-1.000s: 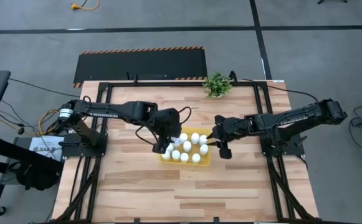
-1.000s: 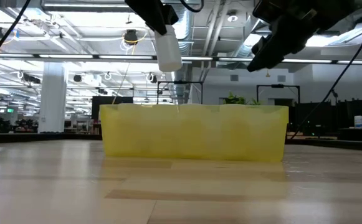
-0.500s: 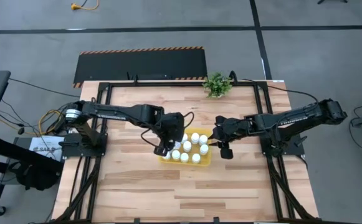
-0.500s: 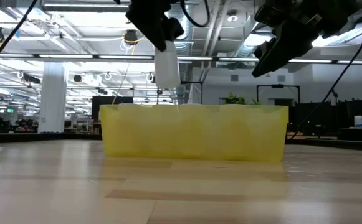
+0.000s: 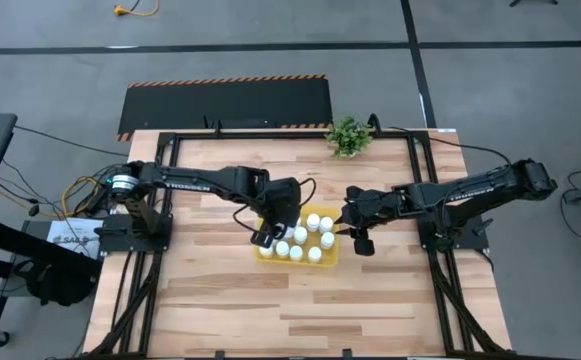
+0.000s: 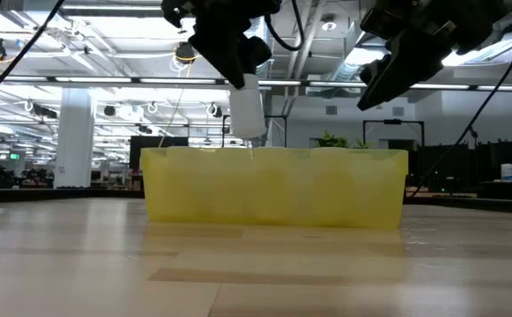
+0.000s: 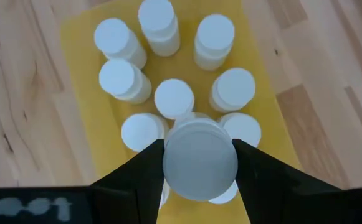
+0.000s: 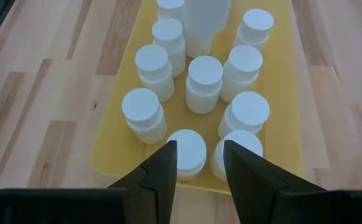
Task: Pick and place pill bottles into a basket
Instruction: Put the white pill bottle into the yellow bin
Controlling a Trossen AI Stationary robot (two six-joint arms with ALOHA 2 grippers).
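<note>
The basket (image 5: 332,256) is a yellow tray at the table's middle, with several white pill bottles (image 5: 300,235) standing upright in it on their bases. They also show in the wrist views (image 7: 174,98) (image 8: 204,81). My left gripper (image 5: 267,237) hangs over the basket's left part, shut on one more pill bottle (image 6: 248,110), whose lower end is just above the basket's rim (image 6: 273,151). My right gripper (image 5: 359,241) hovers above the basket's right end (image 8: 274,124), partly open, with nothing between its fingers. My left gripper pinches the pill bottle between its two fingers (image 7: 144,177), one on each side of its round upper end (image 7: 199,160). The fingers come from above, slanting down. The bottle hangs below them, slightly tilted and clear of the basket and the bottles in it.
A small green potted plant (image 5: 348,135) stands at the table's far edge, right of the middle. Black frame rails (image 5: 270,133) run around the wooden table top. Bare wood lies on the near side of the basket (image 5: 290,305).
My left gripper has gone down toward the basket and a little toward the table's right, rolling somewhat at the wrist. The held bottle has come down with it, from well above the basket's rim to just over it. My right gripper has kept its place.
</note>
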